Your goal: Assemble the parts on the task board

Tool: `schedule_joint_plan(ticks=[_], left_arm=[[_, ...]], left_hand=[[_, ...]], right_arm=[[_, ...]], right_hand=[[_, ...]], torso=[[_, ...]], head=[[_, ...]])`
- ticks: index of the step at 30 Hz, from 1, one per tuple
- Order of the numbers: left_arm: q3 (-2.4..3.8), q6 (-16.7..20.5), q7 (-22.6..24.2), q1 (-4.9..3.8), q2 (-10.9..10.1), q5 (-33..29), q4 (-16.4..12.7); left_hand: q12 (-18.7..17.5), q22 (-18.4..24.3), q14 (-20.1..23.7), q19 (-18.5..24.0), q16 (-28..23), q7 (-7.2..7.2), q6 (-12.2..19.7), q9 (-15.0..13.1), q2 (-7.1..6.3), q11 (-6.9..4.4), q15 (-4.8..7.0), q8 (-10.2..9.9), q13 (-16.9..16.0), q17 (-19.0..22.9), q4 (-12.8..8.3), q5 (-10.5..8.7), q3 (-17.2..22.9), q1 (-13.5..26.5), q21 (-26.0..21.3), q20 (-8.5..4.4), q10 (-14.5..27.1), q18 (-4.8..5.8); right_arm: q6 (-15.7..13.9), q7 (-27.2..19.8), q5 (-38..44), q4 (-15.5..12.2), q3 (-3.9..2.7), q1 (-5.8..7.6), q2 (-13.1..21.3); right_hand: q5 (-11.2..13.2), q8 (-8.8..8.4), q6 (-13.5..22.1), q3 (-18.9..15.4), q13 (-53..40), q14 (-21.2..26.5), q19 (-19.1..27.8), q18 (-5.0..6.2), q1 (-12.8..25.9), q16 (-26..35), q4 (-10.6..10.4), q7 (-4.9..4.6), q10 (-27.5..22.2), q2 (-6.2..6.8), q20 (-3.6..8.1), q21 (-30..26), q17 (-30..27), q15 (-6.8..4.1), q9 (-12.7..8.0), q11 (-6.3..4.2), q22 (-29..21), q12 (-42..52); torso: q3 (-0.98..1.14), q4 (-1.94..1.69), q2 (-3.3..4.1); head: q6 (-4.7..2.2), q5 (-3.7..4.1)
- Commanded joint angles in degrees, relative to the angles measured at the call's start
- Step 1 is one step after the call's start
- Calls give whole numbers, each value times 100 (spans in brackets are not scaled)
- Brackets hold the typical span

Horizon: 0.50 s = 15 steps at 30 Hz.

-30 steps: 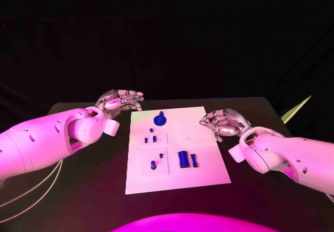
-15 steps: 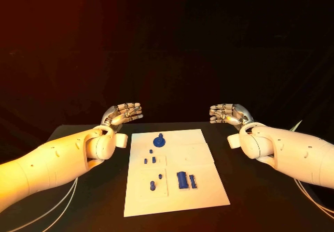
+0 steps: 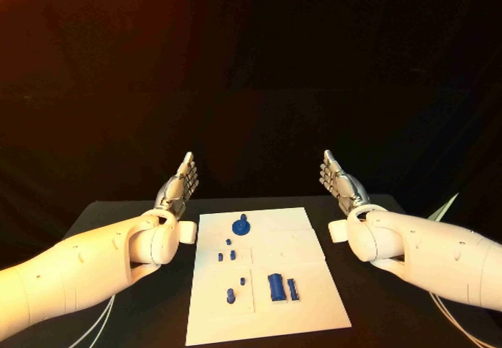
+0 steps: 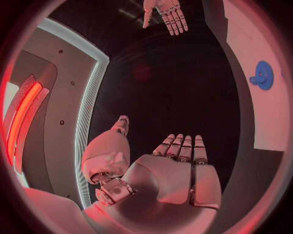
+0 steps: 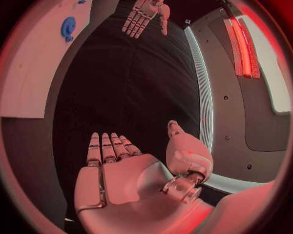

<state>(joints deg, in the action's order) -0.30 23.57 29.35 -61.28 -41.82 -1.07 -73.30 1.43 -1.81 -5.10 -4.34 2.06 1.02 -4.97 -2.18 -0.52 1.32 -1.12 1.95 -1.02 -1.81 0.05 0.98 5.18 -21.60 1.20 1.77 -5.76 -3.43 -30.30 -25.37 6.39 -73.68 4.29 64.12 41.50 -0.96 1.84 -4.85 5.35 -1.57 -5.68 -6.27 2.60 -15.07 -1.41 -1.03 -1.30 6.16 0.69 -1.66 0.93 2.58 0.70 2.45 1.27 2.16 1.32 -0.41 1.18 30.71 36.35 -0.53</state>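
Note:
The white task board (image 3: 291, 233) lies flat in the middle of the black table. On it sit a round blue part (image 3: 241, 227) at the far end, several small blue pegs (image 3: 231, 255) down its left half, and a blue block (image 3: 276, 287) with a thin blue piece (image 3: 293, 289) beside it. My left hand (image 3: 178, 190) is raised past the board's far left corner, fingers straight and apart, holding nothing. My right hand (image 3: 342, 185) mirrors it past the far right corner, also empty. In the wrist views, each flat palm (image 4: 177, 165) (image 5: 122, 165) faces the other hand (image 4: 163, 12) (image 5: 143, 14), with the round part (image 4: 262, 74) (image 5: 68, 28) on the board.
Black table (image 3: 136, 304) surrounds the board on all sides. Thin pale cables (image 3: 104, 315) hang near my left arm. A dark backdrop stands behind the table.
Both hands have moved level above the table, and their curled fingers have straightened out flat. The camera has tilted, so the board sits lower in the picture.

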Motion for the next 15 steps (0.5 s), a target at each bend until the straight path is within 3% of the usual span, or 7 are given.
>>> schedule_joint_plan(ticks=[1,8,15], left_arm=[[12,596,23,31,-72,40,-466],[24,1635,38,89,-226,88,-1321],[29,2032,44,110,-284,106,-1647]], left_hand=[[-143,181,510,434,-206,-102,497,218,52,-132,112,-195,102,181,-5,-98,-518,2160,-120,-177,576,343],[-143,181,510,434,-206,-102,497,218,52,-132,112,-195,102,181,-5,-98,-518,2160,-120,-177,576,343],[-143,181,510,434,-206,-102,497,218,52,-132,112,-195,102,181,-5,-98,-518,2160,-120,-177,576,343]], right_arm=[[-481,-177,-227,-547,-124,-128,102],[-1190,-386,-552,-1398,-364,-339,273],[-1382,-442,-639,-1627,-429,-396,319]], right_hand=[[96,-184,485,-535,157,568,627,-260,1507,141,103,130,-616,-69,166,-93,-258,-70,-245,-127,-216,-132],[96,-184,485,-535,157,568,627,-260,1507,141,103,130,-616,-69,166,-93,-258,-70,-245,-127,-216,-132],[96,-184,485,-535,157,568,627,-260,1507,141,103,130,-616,-69,166,-93,-258,-70,-245,-127,-216,-132]], torso=[[36,-105,43],[41,-118,47],[41,-118,47]], head=[[-171,46],[-197,53],[-197,53]])
